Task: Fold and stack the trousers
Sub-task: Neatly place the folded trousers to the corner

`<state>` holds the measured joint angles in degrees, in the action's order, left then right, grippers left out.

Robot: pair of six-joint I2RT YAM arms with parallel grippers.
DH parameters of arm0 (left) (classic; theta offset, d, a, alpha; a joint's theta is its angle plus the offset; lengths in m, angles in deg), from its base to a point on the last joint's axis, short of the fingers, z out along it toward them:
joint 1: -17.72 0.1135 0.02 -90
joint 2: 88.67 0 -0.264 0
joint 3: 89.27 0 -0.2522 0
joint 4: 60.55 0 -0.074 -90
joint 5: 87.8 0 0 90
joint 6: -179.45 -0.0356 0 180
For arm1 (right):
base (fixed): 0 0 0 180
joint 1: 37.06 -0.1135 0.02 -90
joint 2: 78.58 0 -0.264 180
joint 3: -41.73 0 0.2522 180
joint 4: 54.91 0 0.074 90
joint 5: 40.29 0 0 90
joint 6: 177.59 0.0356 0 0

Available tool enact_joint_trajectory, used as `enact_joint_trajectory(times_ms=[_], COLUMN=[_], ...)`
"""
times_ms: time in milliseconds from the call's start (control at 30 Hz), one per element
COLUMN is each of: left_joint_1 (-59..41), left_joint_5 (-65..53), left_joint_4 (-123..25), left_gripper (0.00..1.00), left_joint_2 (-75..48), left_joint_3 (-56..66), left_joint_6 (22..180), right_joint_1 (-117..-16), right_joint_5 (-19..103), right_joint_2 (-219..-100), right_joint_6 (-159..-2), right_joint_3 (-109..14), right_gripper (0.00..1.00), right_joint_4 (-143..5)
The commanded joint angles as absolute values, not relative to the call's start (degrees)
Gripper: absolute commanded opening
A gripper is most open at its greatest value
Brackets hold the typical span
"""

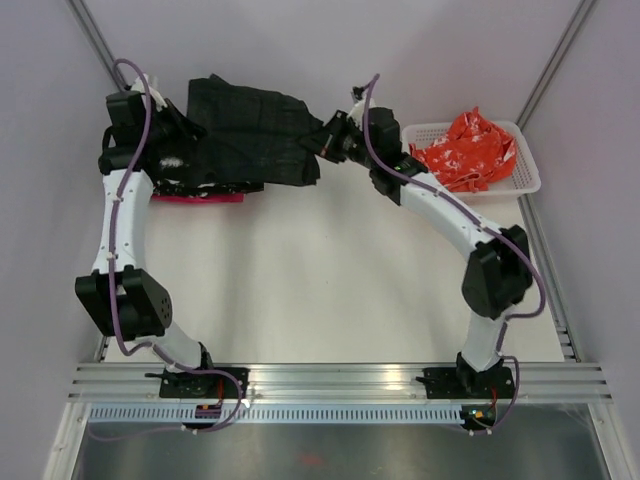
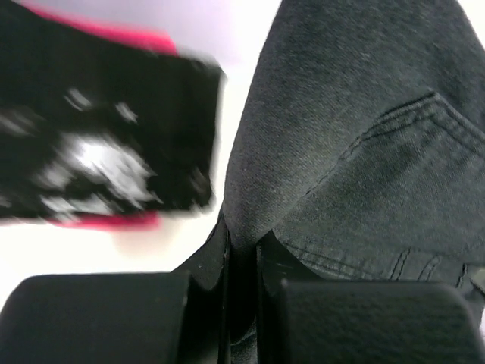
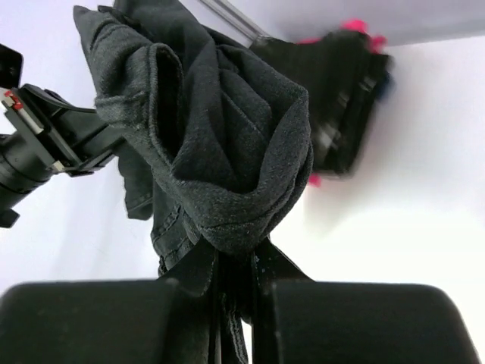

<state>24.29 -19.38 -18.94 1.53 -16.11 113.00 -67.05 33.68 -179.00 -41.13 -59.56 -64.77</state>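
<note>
Trousers (image 1: 250,130) look folded, held far left over stack (image 1: 200,196); left gripper (image 2: 242,254) and right gripper (image 3: 236,265) both clamped on them; laying down not yet done.

You see plain black thin-cloth trousers (image 1: 250,135) at far side of white table (image 1: 320,280), left of centre, strung between left gripper (image 2: 242,250) and right gripper (image 3: 235,265). Folded black white-speckled cloth (image 2: 98,159) near their left end. White plastic basket (image 1: 530,170) far right, orange-red printed cloth (image 1: 465,150) inside.

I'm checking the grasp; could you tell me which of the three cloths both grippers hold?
The plain black trousers, pinched by the left gripper and right gripper; the white-speckled black cloth lies unheld beside them, the orange-red cloth in the basket.
</note>
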Motion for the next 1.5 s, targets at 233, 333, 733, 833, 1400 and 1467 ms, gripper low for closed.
enact_joint_trajectory(times_ms=[233, 333, 733, 833, 1400, 1467], left_joint_1=[34.32, 37.31, 42.94, 43.30, 43.47, 43.47], left_joint_5=[0.97, 3.68, 2.47, 2.47, 11.08, 10.29], left_joint_4=[-13.75, -16.62, -25.52, -25.52, -36.24, -37.21], left_gripper=[0.02, 0.02, 0.02, 0.02, 0.02, 0.02], left_joint_2=[24.52, 28.49, 32.53, 33.06, 39.12, 39.65], left_joint_3=[-42.29, -44.32, -43.35, -45.37, -38.79, -38.79], left_joint_6=[108.87, 110.28, 110.45, 110.99, 113.54, 113.88], right_joint_1=[-70.28, -71.16, -72.74, -73.18, -72.12, -71.86], right_joint_5=[30.47, 35.19, 48.21, 51.27, 50.50, 50.42], right_joint_2=[-225.33, -232.21, -237.58, -237.31, -240.65, -240.30], right_joint_6=[-33.99, -33.62, -34.24, -35.99, -44.78, -44.70], right_joint_3=[-117.19, -121.36, -122.76, -124.17, -122.50, -121.89], right_gripper=[0.00, 0.00, 0.00, 0.00, 0.06, 0.41], right_joint_4=[-63.51, -55.25, -44.17, -41.36, -41.16, -43.27])
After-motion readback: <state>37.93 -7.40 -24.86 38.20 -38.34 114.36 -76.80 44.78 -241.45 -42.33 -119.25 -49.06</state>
